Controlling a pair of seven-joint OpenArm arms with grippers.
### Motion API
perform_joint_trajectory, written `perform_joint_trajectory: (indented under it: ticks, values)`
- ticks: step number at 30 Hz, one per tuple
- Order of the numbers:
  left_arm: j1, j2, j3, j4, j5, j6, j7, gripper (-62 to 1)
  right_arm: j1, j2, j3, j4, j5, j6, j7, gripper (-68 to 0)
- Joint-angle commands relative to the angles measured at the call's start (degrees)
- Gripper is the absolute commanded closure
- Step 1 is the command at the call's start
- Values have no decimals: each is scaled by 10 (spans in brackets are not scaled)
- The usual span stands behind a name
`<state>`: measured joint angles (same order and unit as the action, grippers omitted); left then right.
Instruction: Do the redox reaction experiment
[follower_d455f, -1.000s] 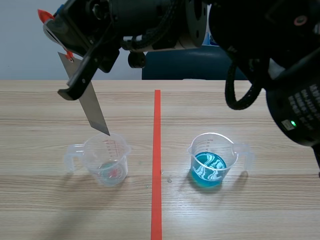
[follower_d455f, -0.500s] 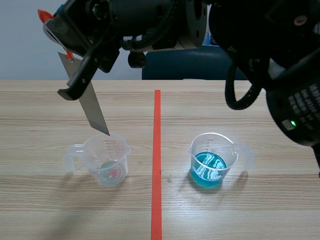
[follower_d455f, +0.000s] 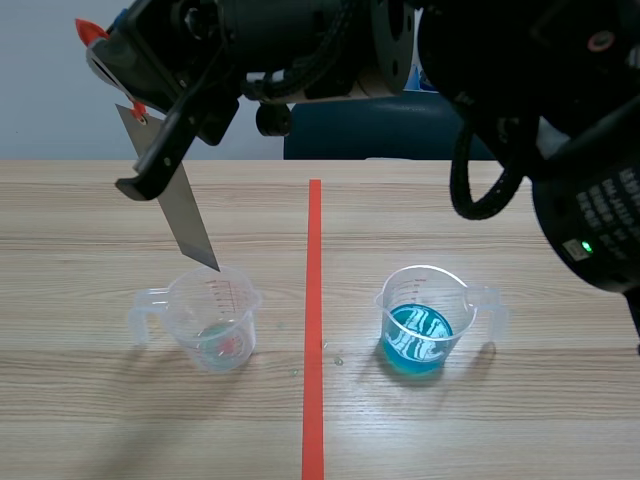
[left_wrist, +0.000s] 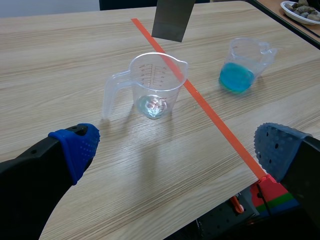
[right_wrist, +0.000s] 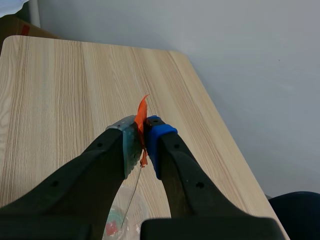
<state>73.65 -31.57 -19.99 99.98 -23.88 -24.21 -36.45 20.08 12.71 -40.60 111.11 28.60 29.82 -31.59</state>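
Observation:
A clear measuring cup (follower_d455f: 215, 320) (left_wrist: 156, 85) with a little clear liquid stands left of the tape line. A second cup (follower_d455f: 420, 322) (left_wrist: 245, 62) holding blue liquid stands right of it. My right arm reaches across from the right, and its gripper (follower_d455f: 140, 150) (right_wrist: 142, 132) is shut on the orange-tagged upper end of a grey metal strip (follower_d455f: 182, 212) (left_wrist: 172, 19). The strip hangs tilted, its lower tip just above the clear cup's rim. My left gripper (left_wrist: 177, 150) is open, low over the table on the near side of the clear cup, with nothing between its blue pads.
An orange-red tape line (follower_d455f: 313, 320) runs down the table's middle between the cups. A dark blue chair back (follower_d455f: 380, 130) stands behind the far edge. A dish (left_wrist: 302, 10) sits on another surface beyond the blue cup.

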Motion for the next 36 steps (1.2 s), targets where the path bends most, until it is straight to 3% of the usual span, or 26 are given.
perform_joint_trajectory:
  ticks: [1, 28, 32, 36]
  values:
    - [5, 4, 0, 4, -4, -4, -10, -623, 7, -2, 5, 1, 6, -2, 10, -6]
    - [5, 4, 0, 4, -4, -4, -10, -623, 7, 0, 5, 1, 6, -2, 11, -6]
    - [5, 4, 0, 4, -4, -4, -10, -623, 7, 17, 12, 5, 7, -2, 17, -6]
    - [5, 4, 0, 4, -4, -4, -10, -623, 7, 63, 30, 16, 41, 2, 40, -6]
